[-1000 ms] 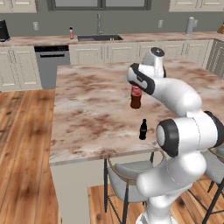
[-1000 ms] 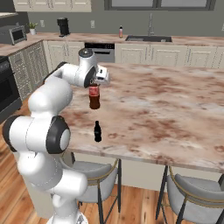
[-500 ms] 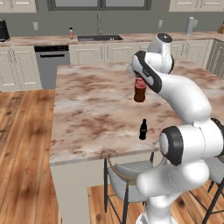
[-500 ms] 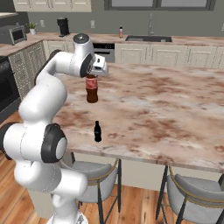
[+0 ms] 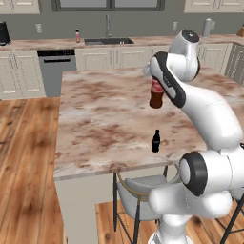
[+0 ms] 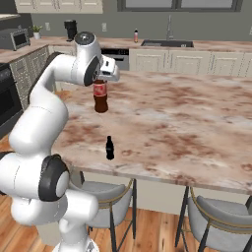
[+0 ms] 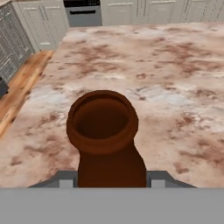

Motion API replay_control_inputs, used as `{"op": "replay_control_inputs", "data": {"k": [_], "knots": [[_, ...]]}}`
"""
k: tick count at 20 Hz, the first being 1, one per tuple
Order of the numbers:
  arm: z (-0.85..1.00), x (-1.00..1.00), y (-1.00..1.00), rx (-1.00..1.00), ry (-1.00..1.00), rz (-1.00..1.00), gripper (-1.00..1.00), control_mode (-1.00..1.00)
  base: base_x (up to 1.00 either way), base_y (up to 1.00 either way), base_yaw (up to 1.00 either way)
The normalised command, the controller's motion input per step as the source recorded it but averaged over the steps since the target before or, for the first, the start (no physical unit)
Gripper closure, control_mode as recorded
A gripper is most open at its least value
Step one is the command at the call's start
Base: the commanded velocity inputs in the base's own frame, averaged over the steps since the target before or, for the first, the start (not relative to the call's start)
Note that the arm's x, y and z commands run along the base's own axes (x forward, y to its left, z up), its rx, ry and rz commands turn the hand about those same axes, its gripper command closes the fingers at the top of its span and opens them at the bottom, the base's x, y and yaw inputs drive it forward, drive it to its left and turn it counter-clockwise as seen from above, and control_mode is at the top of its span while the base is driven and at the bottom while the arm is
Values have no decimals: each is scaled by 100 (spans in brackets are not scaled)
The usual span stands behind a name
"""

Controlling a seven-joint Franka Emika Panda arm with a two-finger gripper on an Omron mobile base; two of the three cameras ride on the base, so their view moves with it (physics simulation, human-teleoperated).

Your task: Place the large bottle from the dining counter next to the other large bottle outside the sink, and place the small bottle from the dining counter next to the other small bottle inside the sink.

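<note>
Between the two fingers of the gripper (image 7: 112, 181) sits the large brown bottle (image 5: 157, 93), pinched at its neck and held up in the air over the dining counter (image 5: 105, 119). From the hand view you look straight down into the bottle's round open mouth, and a grey finger (image 7: 162, 179) shows on each side of the brown neck. The bottle hangs upright. It has a red band around its middle, and the writing on the band is too small and blurry to read. The white arm bends over the counter from the near edge, and the gripper is tucked under the arm's last white part, so its tips are hard to see from the base views. Lower down, near the front edge of the counter, stands the small black bottle (image 5: 156, 141). It is upright, well apart from the brown one, and nothing touches it. It shows no label. The counter top is beige stone with reddish-brown blotches. Two stools (image 6: 209, 214) are pushed in under its near side. Far behind, along the back wall, is the long counter with the sink (image 5: 108, 41) and its tall faucet (image 5: 108, 27). Just left of the sink, outside it, stands the other large bottle (image 5: 77, 35), pinkish with a dark cap; any writing on it is too tiny to tell.
</note>
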Motion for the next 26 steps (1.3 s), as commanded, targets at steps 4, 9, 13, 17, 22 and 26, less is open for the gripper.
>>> {"op": "replay_control_inputs", "data": {"k": [4,9,13,17,22,26], "knots": [[16,-41,0,0,-11,0,100,-100,0,0,0],[9,-34,0,0,-5,0,100,-100,0,0,0],[14,-44,0,1,0,0,100,-100,0,0,0],[22,-41,0,0,4,0,100,-100,0,0,0],[14,-43,0,0,3,0,100,-100,0,0,0],[1,-12,0,0,0,0,100,100,-32,3,0]]}}
